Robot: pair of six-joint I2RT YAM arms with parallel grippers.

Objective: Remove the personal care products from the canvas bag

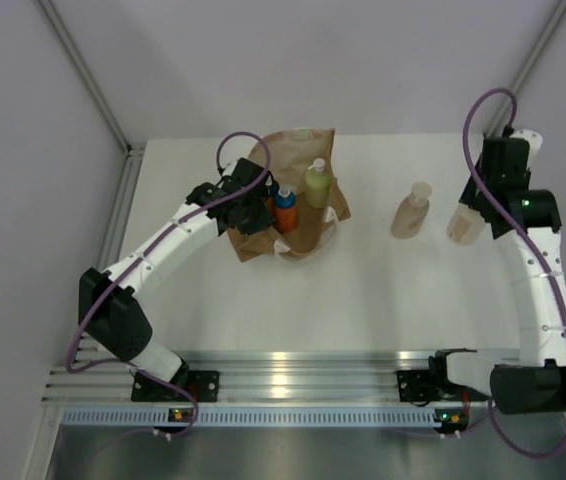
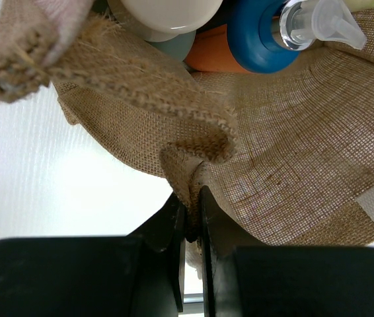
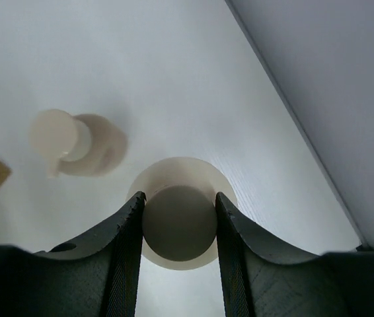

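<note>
1. White walls [image 1: 263, 60] are standing around a white table [image 1: 363, 300]; both arms are reaching out over it from the near edge.
2. The canvas bag [image 1: 298, 150] is lying toward the far left corner of the table; its mouth is gaping open, and a white rope handle [image 1: 335, 218] is curling along its right side.
3. An orange bottle [image 1: 284, 212] with a blue cap is sitting inside the bag; a yellow-green bottle [image 1: 317, 186] is sitting just beside it, a bit closer to the far edge, also inside the bag.
4. The left gripper [image 2: 192, 218] is pinching a fold of the bag's brown cloth on the bag's left side; its fingers are pressing tight together with only the cloth between them.
5. Seen from the left wrist, a clear pump top [image 2: 312, 23] is poking out next to the blue cap; a white round cap [image 2: 170, 13] is peeking out too, but it is too close to tell which bottle it is sitting on.
6. A tan bottle [image 1: 410, 213] is standing upright on the bare table, well apart from the bag; it is standing between the bag and the cream bottle [image 1: 461, 225].
7. The cream bottle is near the right edge of the table; the right gripper [image 3: 178, 201] is squeezing its round top, with one finger touching each side, so the fingers are sitting narrow.
8. I cannot tell if the cream bottle's bottom is touching the table.
</note>
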